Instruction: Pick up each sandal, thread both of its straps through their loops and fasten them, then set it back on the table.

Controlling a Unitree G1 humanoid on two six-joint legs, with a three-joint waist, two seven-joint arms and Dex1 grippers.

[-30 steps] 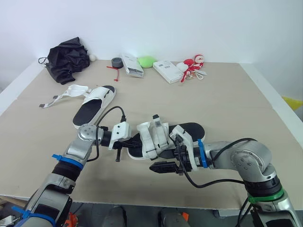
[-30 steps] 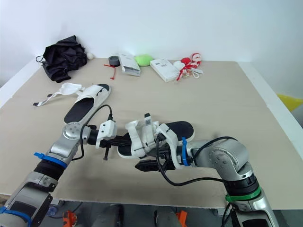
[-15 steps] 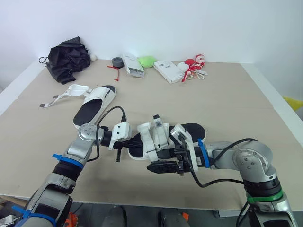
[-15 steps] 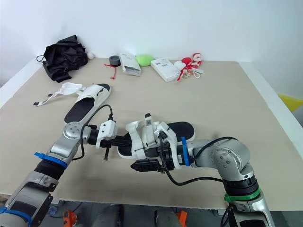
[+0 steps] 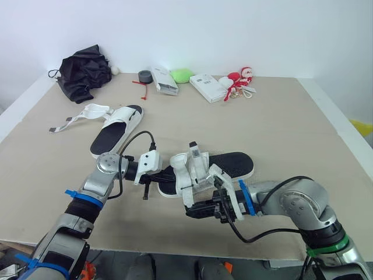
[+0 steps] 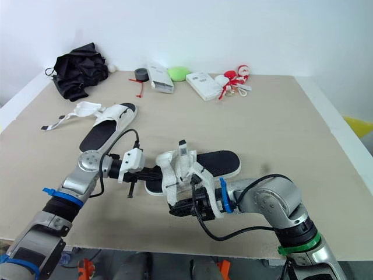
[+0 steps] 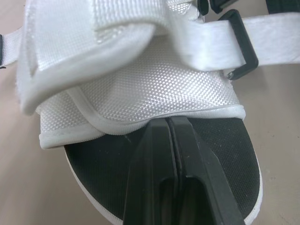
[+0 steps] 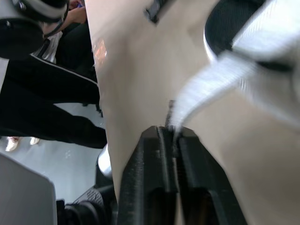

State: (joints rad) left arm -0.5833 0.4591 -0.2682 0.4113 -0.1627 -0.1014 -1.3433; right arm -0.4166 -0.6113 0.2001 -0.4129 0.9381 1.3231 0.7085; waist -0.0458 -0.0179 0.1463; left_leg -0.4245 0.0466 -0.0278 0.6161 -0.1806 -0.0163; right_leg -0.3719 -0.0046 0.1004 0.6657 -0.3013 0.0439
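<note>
The near sandal (image 5: 224, 165) is shown lying near the middle of the table (image 5: 291, 125). The fingers of the left gripper (image 7: 169, 123) are pressed together, with their tips set against the rim of the white upper. The end of a loose strap (image 8: 213, 77) is pinched by the right gripper (image 8: 171, 132). A second sandal (image 5: 115, 131), its strap trailing, is seen near the left edge.
</note>
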